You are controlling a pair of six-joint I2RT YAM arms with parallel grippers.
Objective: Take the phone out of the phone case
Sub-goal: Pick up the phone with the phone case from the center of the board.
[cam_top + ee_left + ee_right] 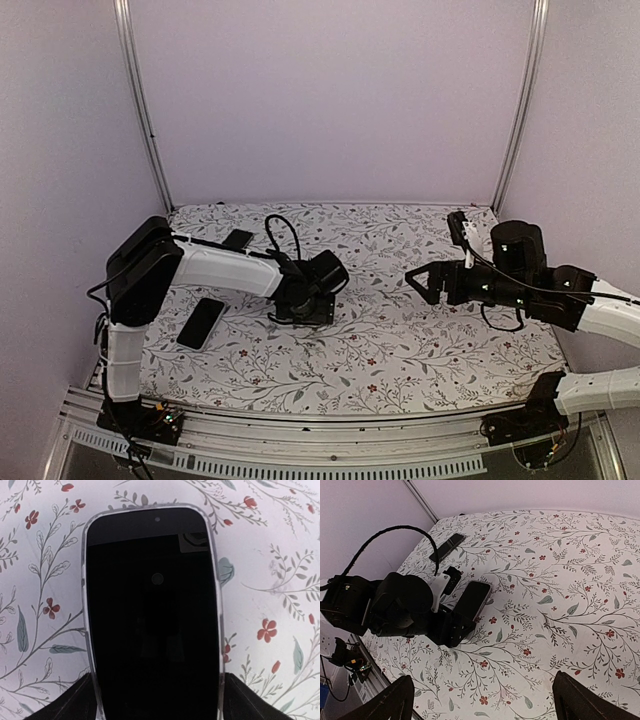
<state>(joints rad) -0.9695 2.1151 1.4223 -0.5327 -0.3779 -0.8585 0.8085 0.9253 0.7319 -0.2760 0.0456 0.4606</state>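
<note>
A white cloth printed with grey leaves and small red flowers [400, 360] is covering the table, with pale lavender walls closing it in. The black glossy phone [152, 605] is lying face up on the cloth, just toward 9 o'clock of its middle. It is sitting inside the thin clear phone case [84, 605], whose pale rim is showing round the far end and both long sides. The left gripper [157, 680] is standing over the phone's near end with its fingers apart, one at each long side; I cannot tell whether they are pressing the case. In the left wrist view the phone's long axis is running from 6 to 12 o'clock, straight away from those fingers. The right gripper [418, 284] is hanging wide apart and empty at 3 o'clock, well apart from the phone and pointing toward it. The left arm is sitting much nearer, so I judge the right will be needing to cross over to work the case free.
</note>
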